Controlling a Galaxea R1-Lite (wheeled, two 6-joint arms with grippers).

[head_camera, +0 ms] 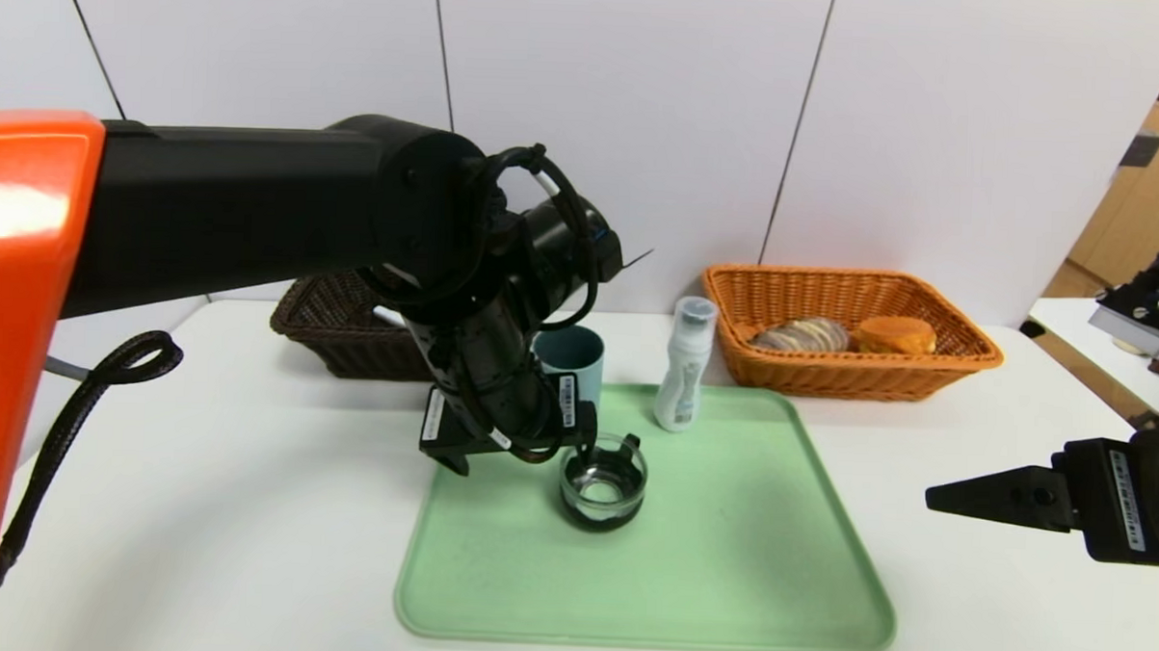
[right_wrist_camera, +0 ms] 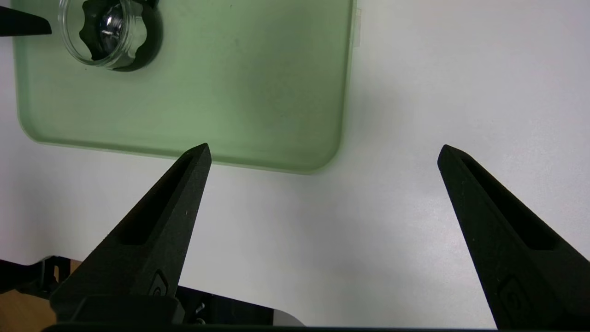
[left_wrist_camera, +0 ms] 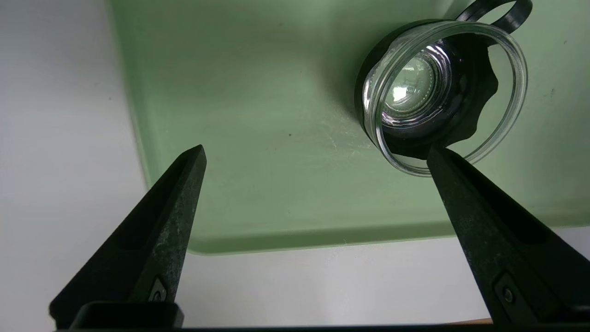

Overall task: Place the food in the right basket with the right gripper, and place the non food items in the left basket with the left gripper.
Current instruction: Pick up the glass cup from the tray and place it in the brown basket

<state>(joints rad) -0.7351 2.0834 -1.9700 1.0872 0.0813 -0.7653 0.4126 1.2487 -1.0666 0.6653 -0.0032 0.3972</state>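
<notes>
On white table (head_camera: 245, 507), green tray (head_camera: 725, 581).

The left arm (head_camera: 256, 208) is matte black past a glossy orange shell (head_camera: 15, 344) — black cables loop round its wrist, and white barcode labels sit there. Each hand (left_wrist_camera: 315, 154) ends in tapered black fingers (right_wrist_camera: 156, 230) — a small screw near each base.

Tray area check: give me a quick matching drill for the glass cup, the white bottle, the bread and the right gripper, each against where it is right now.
Things:
1. glass cup
2. white bottle
3. bread
4. right gripper

Places:
A. in the orange basket
B. upright at the far edge of the green tray
C. open over bare table, to the right of the tray
D. on the tray, at the open left gripper

Pairs: 1-D, 2-B, 3-A, 4-C
</notes>
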